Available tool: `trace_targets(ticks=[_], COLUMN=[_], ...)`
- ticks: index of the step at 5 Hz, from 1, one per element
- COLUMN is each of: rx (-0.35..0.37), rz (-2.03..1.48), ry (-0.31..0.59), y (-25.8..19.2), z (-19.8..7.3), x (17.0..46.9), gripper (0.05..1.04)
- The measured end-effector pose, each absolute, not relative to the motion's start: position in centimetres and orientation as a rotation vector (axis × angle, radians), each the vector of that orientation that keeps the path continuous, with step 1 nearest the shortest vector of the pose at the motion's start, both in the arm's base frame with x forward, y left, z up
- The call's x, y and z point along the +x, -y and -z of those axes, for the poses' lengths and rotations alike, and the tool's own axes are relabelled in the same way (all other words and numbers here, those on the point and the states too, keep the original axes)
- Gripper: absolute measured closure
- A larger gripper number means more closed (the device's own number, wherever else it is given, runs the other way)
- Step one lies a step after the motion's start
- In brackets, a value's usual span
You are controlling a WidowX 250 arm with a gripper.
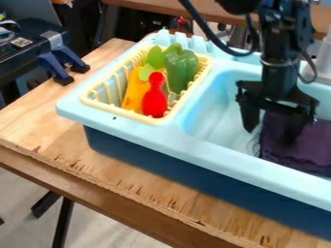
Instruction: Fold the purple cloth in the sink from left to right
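Item: purple cloth (313, 140), in my sink's basin (217, 104), whose walls confine it; near edge slanting down rightward, along the front rim; long axis indeterminate, cloth cut off by the view.
Item: my gripper (272, 133), pointing down at the cloth's left part, fingers apart, probably to straddle fabric.
Item: yellow rack (123, 113), penning green pepper (182, 69) and red toy (154, 99), the latter propped upright.

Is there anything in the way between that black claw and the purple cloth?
Nothing visible: the gripper hangs right at the purple cloth in the sink, and the yellow rack stands off to the side.
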State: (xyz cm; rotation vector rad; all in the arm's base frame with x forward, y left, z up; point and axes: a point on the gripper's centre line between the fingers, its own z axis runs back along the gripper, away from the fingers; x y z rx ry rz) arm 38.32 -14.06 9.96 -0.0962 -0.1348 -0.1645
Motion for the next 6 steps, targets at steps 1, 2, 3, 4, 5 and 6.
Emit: trace_targets(ticks=[1,2,3,4,5,6], rx=[-0.126,-0.192,-0.222,-0.223,-0.223,-0.223], rz=[0.231,0.331,0.417,0.423,0.423,0.423], ry=[0.147,0.174,0.123,0.103,0.101,0.101], y=[12.9,12.0,11.4,11.4,11.4,11.4], z=[-14.7,-20.0,-24.5,-24.5,-24.5,-24.5], x=[36.8,35.6,34.8,34.6,34.6,34.6], gripper=[0.094,0.094,0.094,0.094,0.094,0.094])
